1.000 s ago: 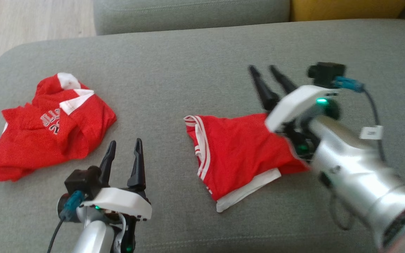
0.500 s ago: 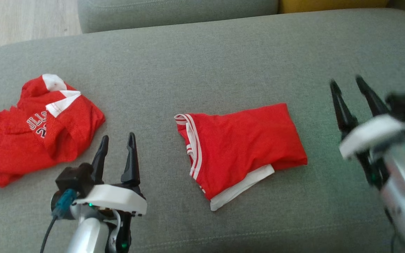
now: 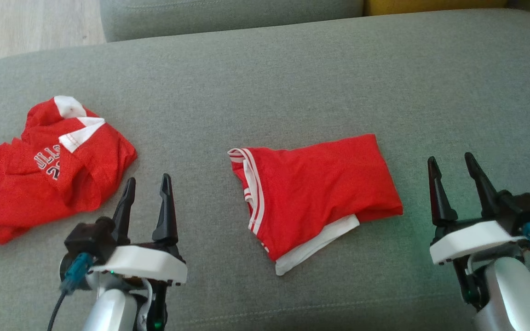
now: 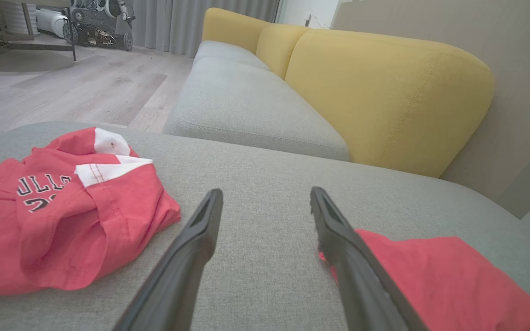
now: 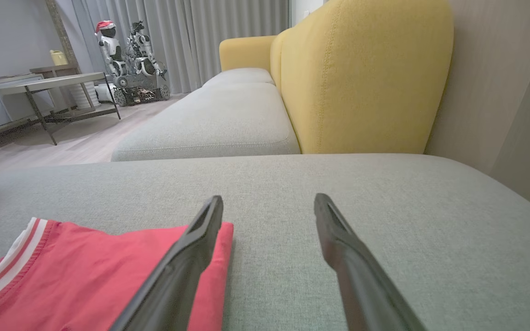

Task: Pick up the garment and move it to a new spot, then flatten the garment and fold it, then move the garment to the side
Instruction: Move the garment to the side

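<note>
Fingers [image 3: 165, 207]: dark, tapered, spread | garment [image 3: 315, 197]: red, folded | cushion [image 3: 265, 92]: grey weave

Folded garment [image 3: 320, 193] lies between left hand [image 3: 148, 178] and right hand [image 3: 449, 157], both spread.

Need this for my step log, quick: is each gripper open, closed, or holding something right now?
Left gripper: open, holding nothing.
Right gripper: open, holding nothing.
</note>
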